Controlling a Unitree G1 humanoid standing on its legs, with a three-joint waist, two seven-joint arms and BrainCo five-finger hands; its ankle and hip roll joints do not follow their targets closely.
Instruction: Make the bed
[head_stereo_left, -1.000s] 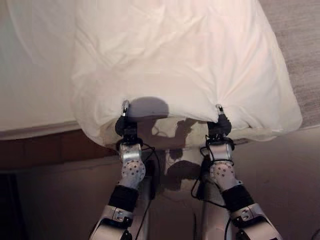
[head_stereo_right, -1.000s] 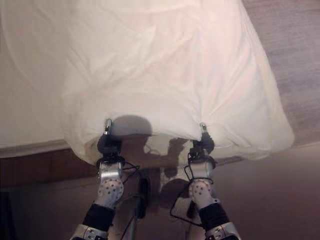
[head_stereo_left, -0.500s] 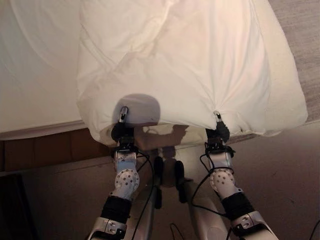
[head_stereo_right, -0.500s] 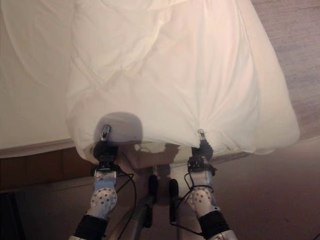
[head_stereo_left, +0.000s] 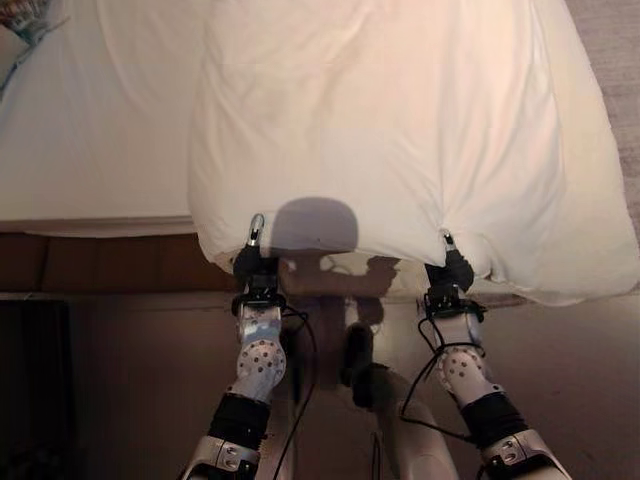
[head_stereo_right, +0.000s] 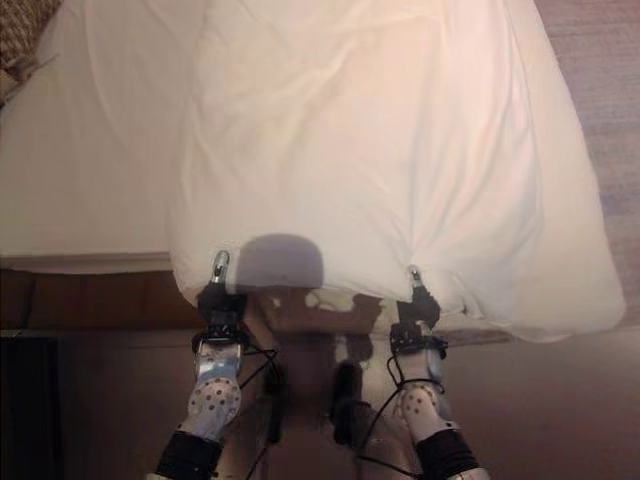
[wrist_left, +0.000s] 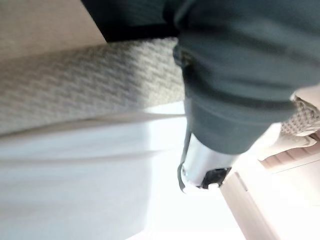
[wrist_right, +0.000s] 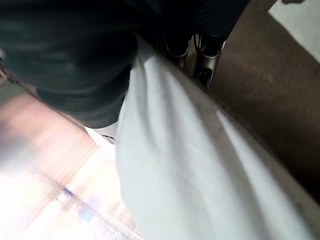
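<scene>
A white duvet (head_stereo_left: 400, 130) lies lengthwise over the bed and hangs over its near edge. My left hand (head_stereo_left: 252, 262) grips the duvet's near hem from below, with its thumb lying on top of the cloth. My right hand (head_stereo_left: 450, 272) holds the same hem further right, thumb on top as well. The hem sags slightly between the two hands. In the right wrist view the white cloth (wrist_right: 200, 175) runs out from the fingers (wrist_right: 205, 55). In the left wrist view the thumb (wrist_left: 205, 170) rests against white cloth (wrist_left: 75, 180).
The white sheet (head_stereo_left: 100, 130) lies bare left of the duvet. A brown wooden bed frame (head_stereo_left: 110, 262) runs along the near side. A patterned thing (head_stereo_right: 20, 30) sits at the bed's far left corner. Grey carpet (head_stereo_left: 612, 30) lies to the right.
The camera has shifted. The duvet now lies flatter and smoother up the bed, its big folds gone. Both hands keep their hold on the hem.
</scene>
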